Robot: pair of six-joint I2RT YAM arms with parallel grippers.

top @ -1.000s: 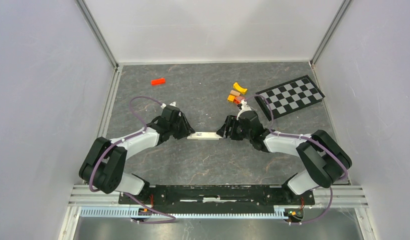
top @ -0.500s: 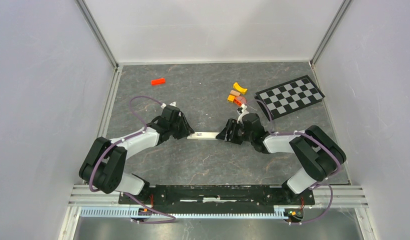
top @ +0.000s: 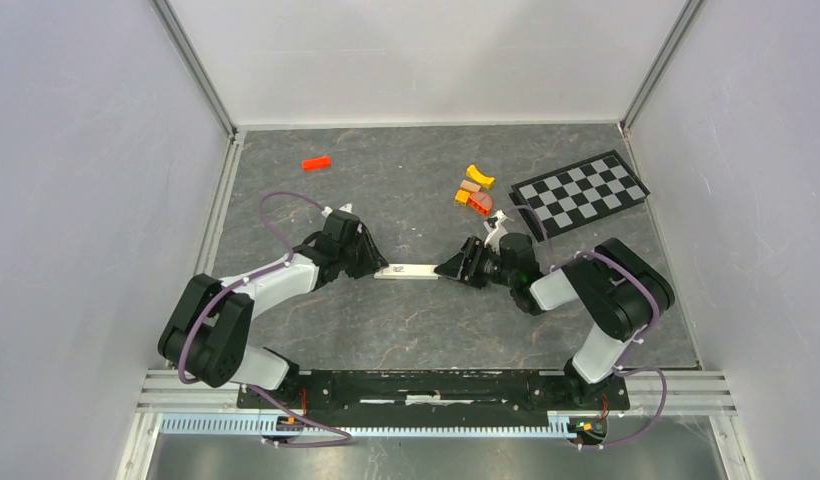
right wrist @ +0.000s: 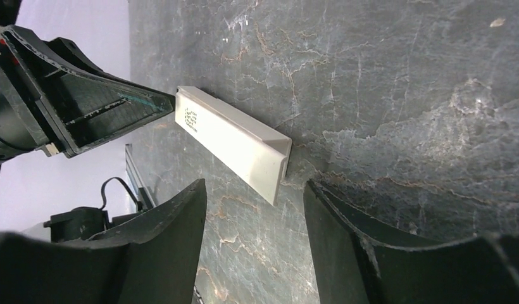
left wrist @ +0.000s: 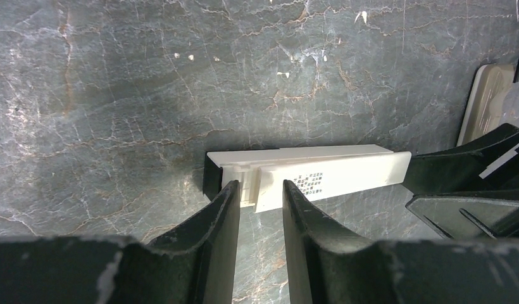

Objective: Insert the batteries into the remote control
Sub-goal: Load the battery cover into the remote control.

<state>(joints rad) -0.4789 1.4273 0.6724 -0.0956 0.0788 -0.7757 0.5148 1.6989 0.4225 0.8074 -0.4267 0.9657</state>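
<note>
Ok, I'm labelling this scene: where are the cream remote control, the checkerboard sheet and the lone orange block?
cream slim rectangular remote control [top: 411, 270], top view, mid body.
black-and-white checkerboard sheet [top: 580, 193], top view, centre.
lone orange plastic block [top: 316, 163], top view, middle.

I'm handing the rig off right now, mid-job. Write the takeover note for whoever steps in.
Left hand: fingers narrowly parted over the black-tipped end of the white bar, no grip visible.
Right hand: open, just off the bar's other end.
Remote control: the white bar between the hands.
Batteries: not in view.
Done: nothing loaded that shows.
To do: find the batteries, load them.
</note>
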